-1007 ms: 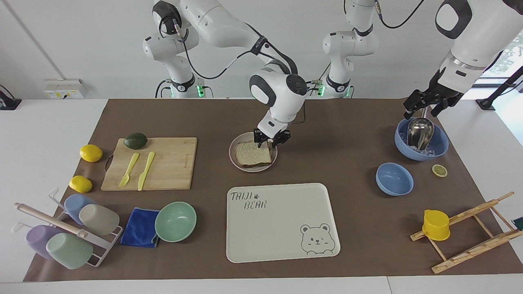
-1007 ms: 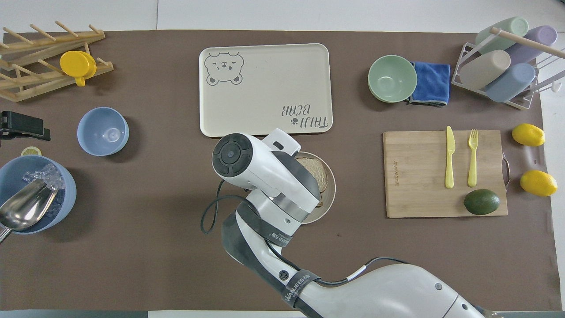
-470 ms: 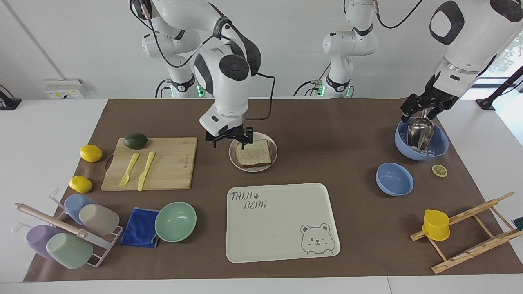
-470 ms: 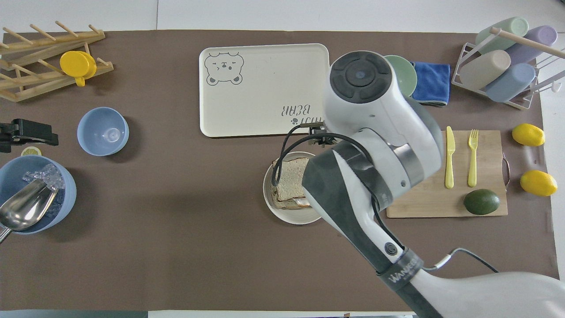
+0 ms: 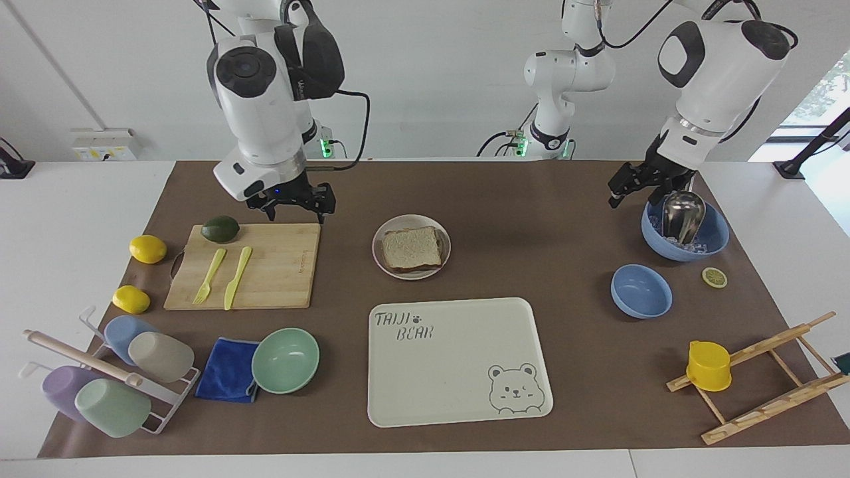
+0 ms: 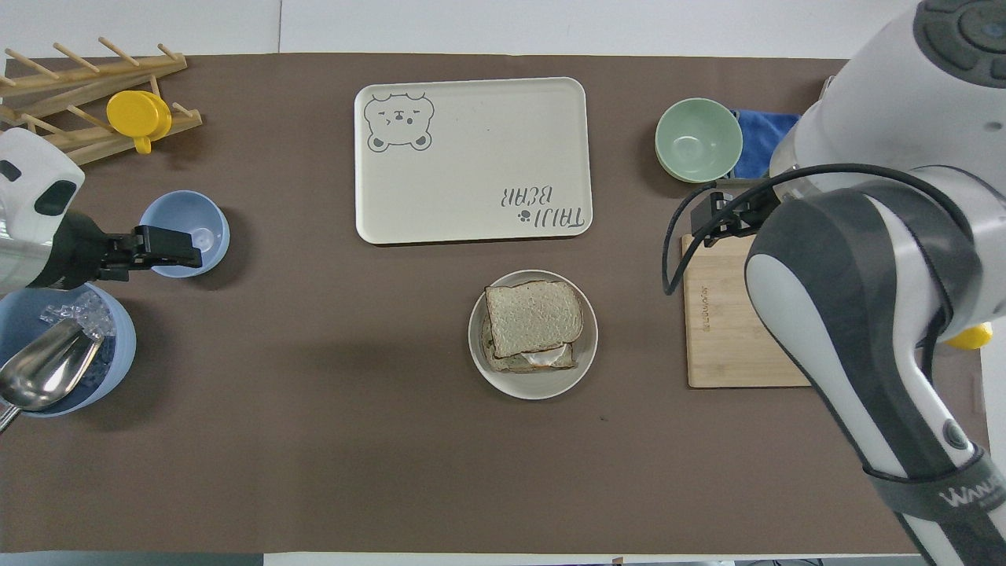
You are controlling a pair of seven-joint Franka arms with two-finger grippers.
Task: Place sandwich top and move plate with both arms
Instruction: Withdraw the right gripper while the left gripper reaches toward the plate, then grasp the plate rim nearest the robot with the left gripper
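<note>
The sandwich top [image 5: 412,247] [image 6: 534,316] lies flat on a lower slice with egg white showing at its edge, on the plate [image 5: 376,251] [image 6: 511,384] in the middle of the table. Nothing touches either one. My right gripper [image 5: 295,210] [image 6: 719,220] hangs open and empty over the edge of the cutting board [image 5: 279,265] [image 6: 723,338]. My left gripper [image 5: 634,195] [image 6: 171,244] is open and empty in the air, over the small blue bowl [image 5: 641,291] [image 6: 185,228] in the overhead view.
The bear tray [image 5: 458,372] [image 6: 471,102] lies just farther from the robots than the plate. An avocado [image 5: 220,228], a yellow fork and a knife are on the cutting board. A big blue bowl [image 5: 714,242] holds ice and a metal scoop. The green bowl [image 5: 285,360] sits beside a blue cloth.
My right gripper opened, let go of the sandwich top on the plate, rose and swung to the cutting board. The left gripper drifted a little toward the table's middle.
</note>
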